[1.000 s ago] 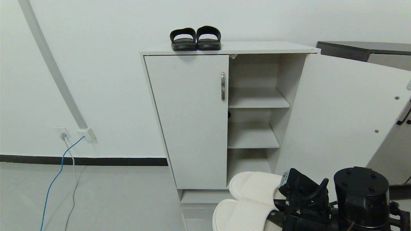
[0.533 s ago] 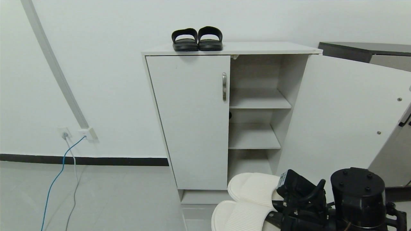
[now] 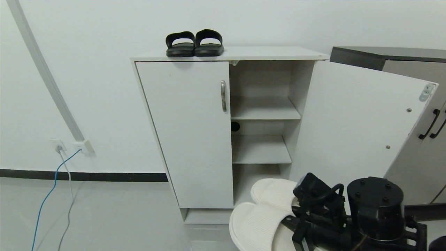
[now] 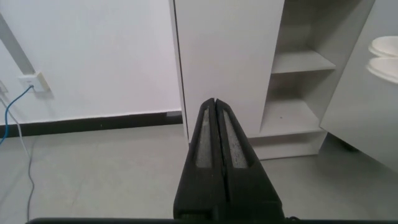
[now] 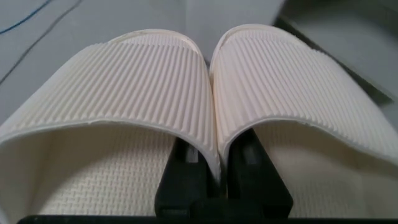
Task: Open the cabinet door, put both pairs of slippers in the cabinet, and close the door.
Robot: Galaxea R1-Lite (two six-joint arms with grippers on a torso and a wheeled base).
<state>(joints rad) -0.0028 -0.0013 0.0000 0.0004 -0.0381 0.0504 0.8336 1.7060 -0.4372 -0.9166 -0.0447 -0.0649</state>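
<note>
White ribbed slippers [image 5: 143, 81], 2 together, pinched by right gripper [image 5: 214, 158]; left gripper [image 4: 215, 134] closed, seemingly empty.

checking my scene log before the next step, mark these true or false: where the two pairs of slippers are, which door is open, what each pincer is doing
1. The black slippers sit on top of the cabinet. True.
2. The cabinet's right door is shut. False: it is swung open; the left door is the shut one.
3. The right pincer holds the white slippers. True.
4. The left pincer is open. False: its fingers are pressed together, with nothing between them.
5. The white slippers lie on a shelf inside. False: they are outside, low in front of the cabinet.
</note>
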